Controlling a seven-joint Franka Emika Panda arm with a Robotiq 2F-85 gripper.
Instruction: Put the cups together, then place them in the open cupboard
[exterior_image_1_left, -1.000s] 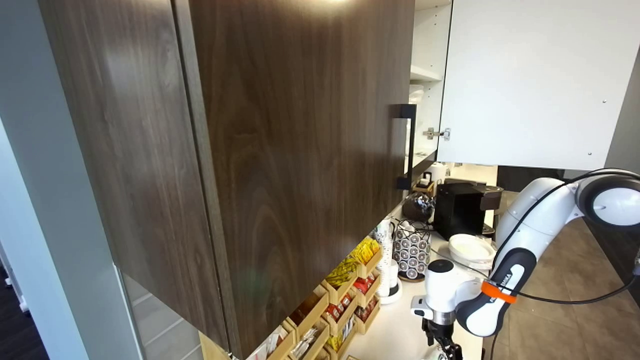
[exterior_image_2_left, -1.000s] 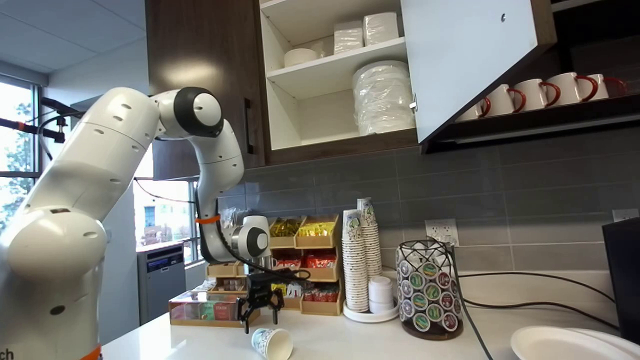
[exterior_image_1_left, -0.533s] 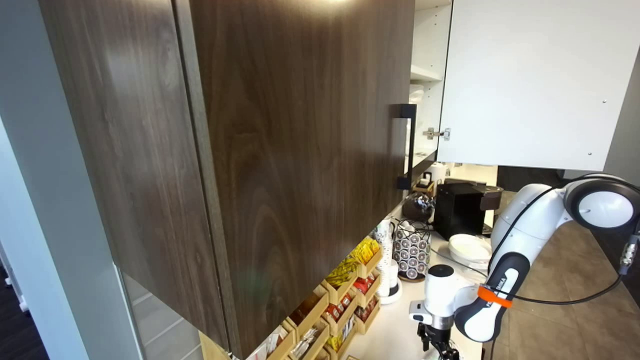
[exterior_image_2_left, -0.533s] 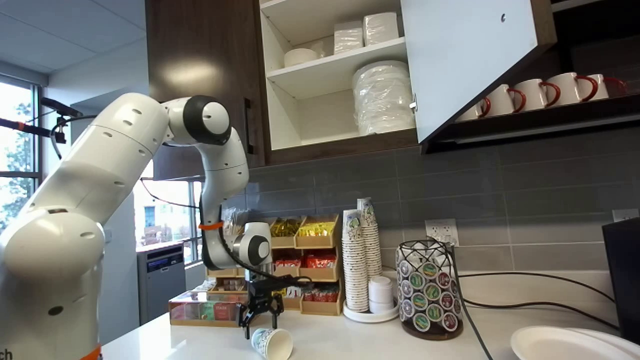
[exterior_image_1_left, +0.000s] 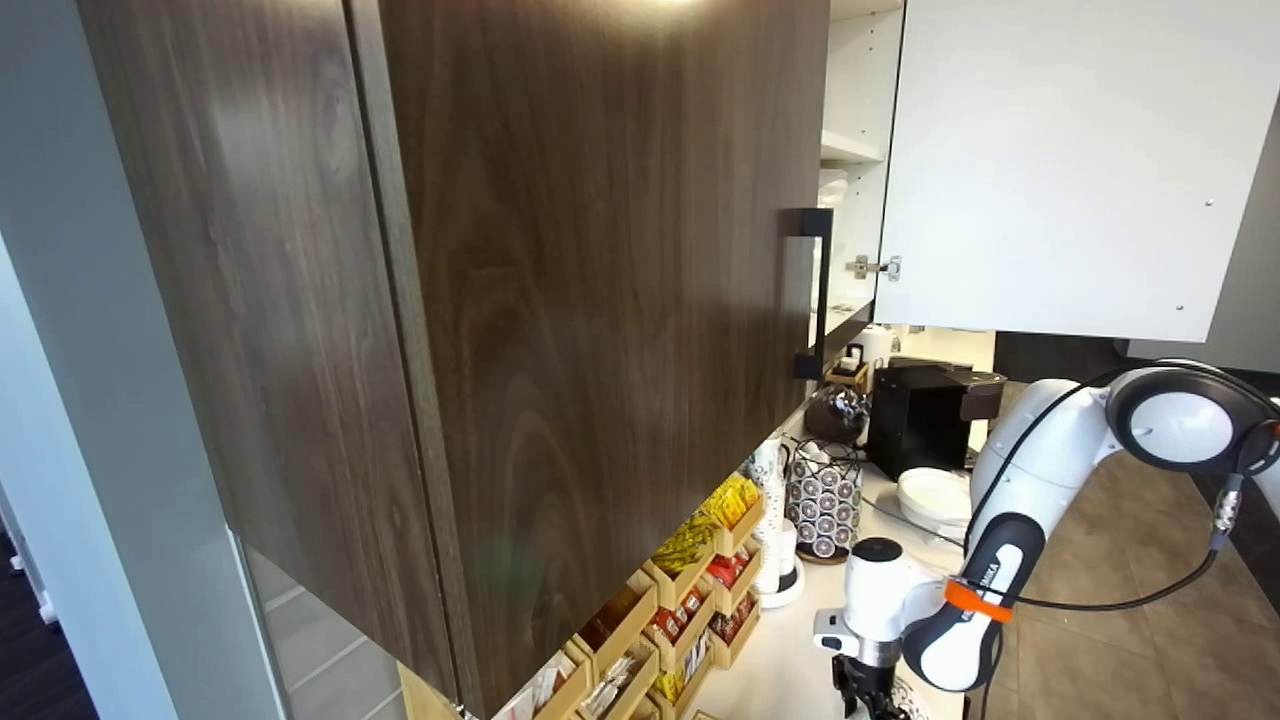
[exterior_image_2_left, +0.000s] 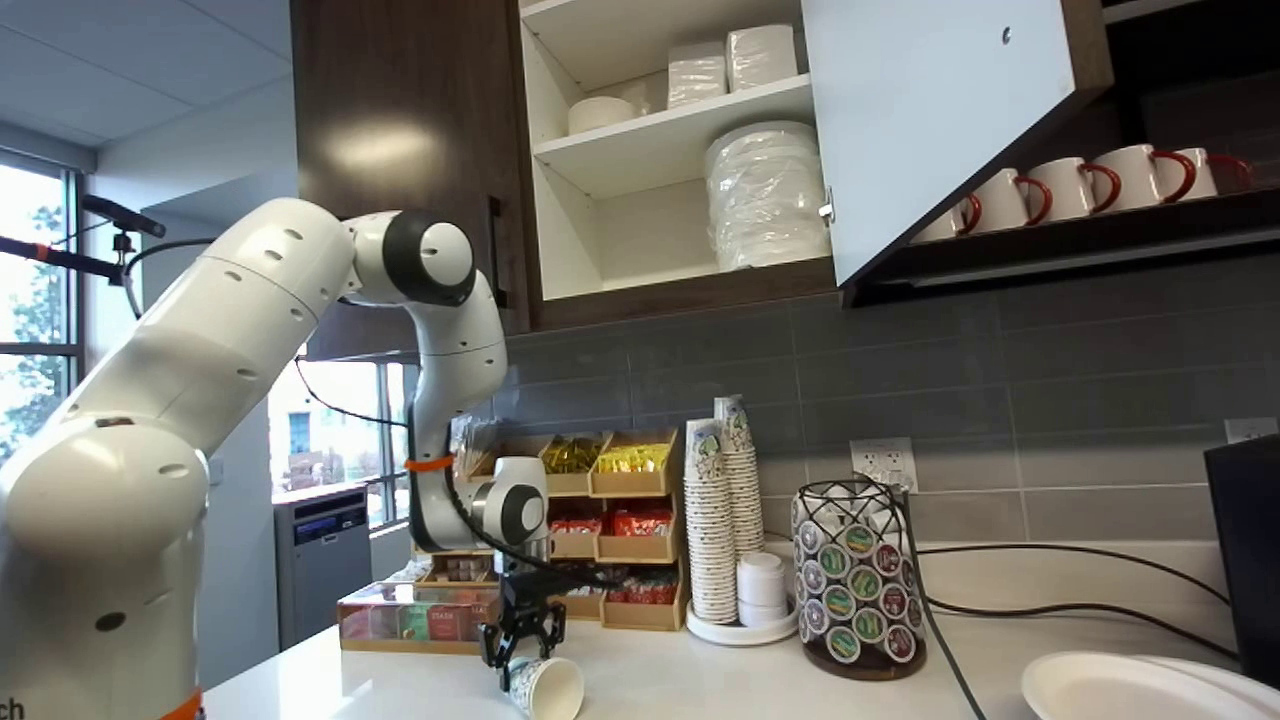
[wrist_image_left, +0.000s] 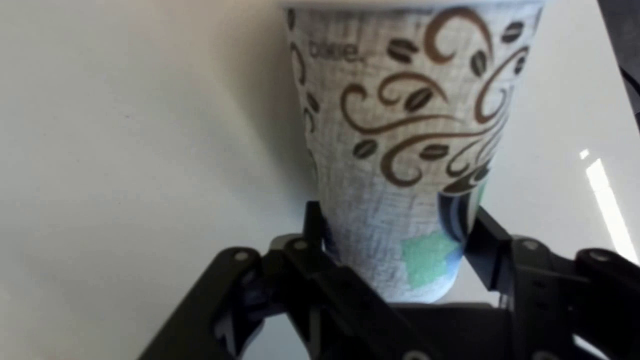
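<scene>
A printed paper cup (exterior_image_2_left: 557, 690) lies on its side on the counter, its mouth facing the camera in an exterior view. It fills the wrist view (wrist_image_left: 400, 130), showing brown swirls, coffee beans and a green patch. My gripper (exterior_image_2_left: 524, 670) is low over the counter, its fingers apart. In the wrist view the gripper (wrist_image_left: 398, 230) has one finger on each side of the cup's narrow base; I cannot tell whether both touch it. No second loose cup shows. The open cupboard (exterior_image_2_left: 650, 240) has pale shelves, a brown frame and a swung-out door (exterior_image_1_left: 1070, 170).
Tall paper cup stacks (exterior_image_2_left: 712, 530) and two small white round pieces (exterior_image_2_left: 763, 590) stand on a round tray. A pod holder (exterior_image_2_left: 860, 590), snack bins (exterior_image_2_left: 635, 545), a clear-topped box (exterior_image_2_left: 410, 620) and white plates (exterior_image_2_left: 1130, 690) surround the counter. Wrapped plates (exterior_image_2_left: 765, 200) fill the lower shelf's right side.
My arm has come down and a little toward the cup. The fingers were above and beside the cup and now flank its base. The cup lies almost where it was.
</scene>
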